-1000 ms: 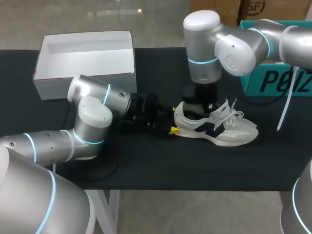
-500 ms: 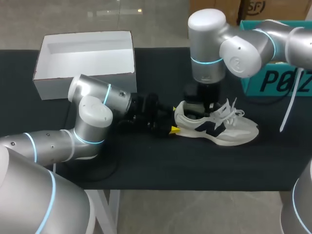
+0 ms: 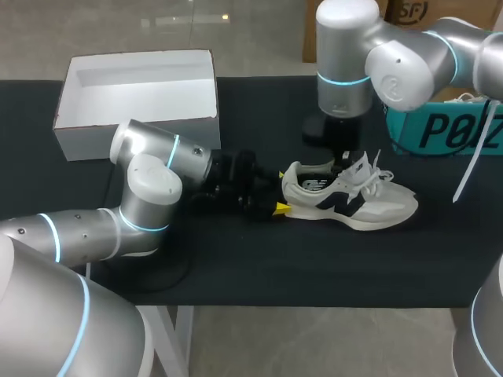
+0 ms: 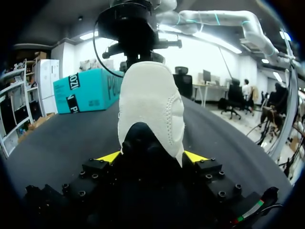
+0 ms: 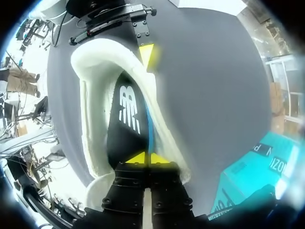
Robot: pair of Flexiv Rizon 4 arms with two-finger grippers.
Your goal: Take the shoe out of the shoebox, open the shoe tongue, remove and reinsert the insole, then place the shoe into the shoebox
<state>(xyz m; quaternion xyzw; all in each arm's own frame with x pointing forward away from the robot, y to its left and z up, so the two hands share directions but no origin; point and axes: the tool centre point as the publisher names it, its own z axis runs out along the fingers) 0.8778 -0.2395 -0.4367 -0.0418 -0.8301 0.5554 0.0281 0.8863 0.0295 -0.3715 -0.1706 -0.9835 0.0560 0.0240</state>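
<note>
Left gripper [image 4: 151, 156] clamps the shoe [image 3: 350, 200] by its heel so it can't slide while right gripper [image 5: 145, 158] pinches the insole [image 5: 125, 119].

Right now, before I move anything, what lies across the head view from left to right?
open white cardboard shoebox → left arm's yellow-tipped claw → white and navy lace-up sneaker → teal cardboard box

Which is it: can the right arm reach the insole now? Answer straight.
Likely yes: the right gripper hangs over the shoe's open mouth, the insole bare beneath it, the left gripper holding the heel. That gripper is shut, though.
</note>
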